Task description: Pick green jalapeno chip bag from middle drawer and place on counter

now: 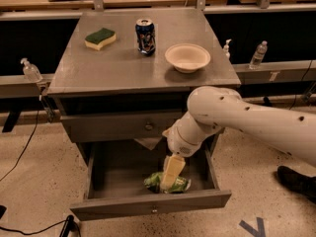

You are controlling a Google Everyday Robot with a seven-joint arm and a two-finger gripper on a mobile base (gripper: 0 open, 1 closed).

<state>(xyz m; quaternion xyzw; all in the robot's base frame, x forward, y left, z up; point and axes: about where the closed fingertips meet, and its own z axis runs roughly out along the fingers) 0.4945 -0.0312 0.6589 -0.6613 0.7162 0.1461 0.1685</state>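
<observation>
the flat dull grey metal counter (pixel 128 70) fills the upper centre of your view. the white robot arm (pixel 256 125) comes in from the right edge. below it, the wide grey metal middle drawer (pixel 113 210) stands open at lower centre. the small glossy green jalapeno chip bag (pixel 183 184) lies inside, near the front panel. the pale gripper (pixel 169 181) points down onto the bag; you cannot tell its grip. on the counter sit a cream bowl (pixel 187 57), a green-topped yellow sponge (pixel 100 38) and a blue can (pixel 145 36).
</observation>
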